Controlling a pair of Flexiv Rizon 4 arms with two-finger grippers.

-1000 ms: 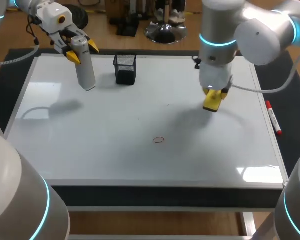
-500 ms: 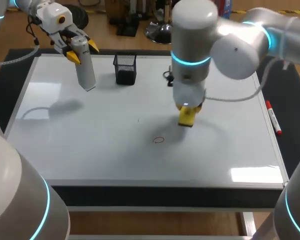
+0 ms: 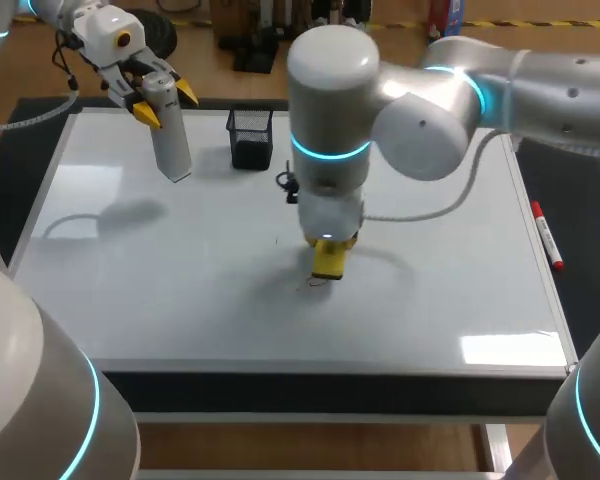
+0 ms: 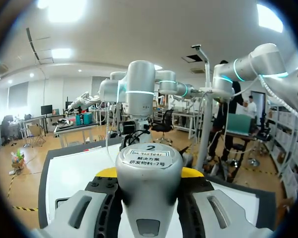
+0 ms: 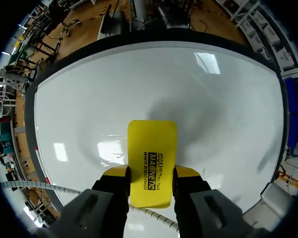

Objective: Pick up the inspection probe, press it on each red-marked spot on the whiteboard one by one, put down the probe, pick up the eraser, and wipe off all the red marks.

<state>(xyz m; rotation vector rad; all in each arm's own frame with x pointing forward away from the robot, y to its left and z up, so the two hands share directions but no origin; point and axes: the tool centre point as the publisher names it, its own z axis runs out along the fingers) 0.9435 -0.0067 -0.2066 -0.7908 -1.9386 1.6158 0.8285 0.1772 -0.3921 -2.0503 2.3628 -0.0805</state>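
Note:
My left gripper (image 3: 161, 101) is shut on the silver cylindrical inspection probe (image 3: 170, 135), which hangs upright above the far left of the whiteboard (image 3: 160, 290). The left wrist view shows the probe (image 4: 149, 171) clamped between the yellow fingertips (image 4: 107, 172). My right gripper (image 3: 329, 243) is shut on the yellow eraser (image 3: 329, 260) and points down at the board's middle. The eraser's lower edge sits at a small red circle mark (image 3: 312, 284), which it mostly hides. From the right wrist, the eraser (image 5: 151, 158) is held above the whiteboard (image 5: 218, 99), and no mark shows there.
A black mesh cup (image 3: 251, 138) stands at the back of the board, between the two arms. A red marker (image 3: 546, 235) lies along the board's right edge. My right arm's elbow (image 3: 420, 110) reaches over the board's back right.
My right arm has swung left and toward the front with the eraser, from the board's right part to above the red circle. The left arm and probe have not moved.

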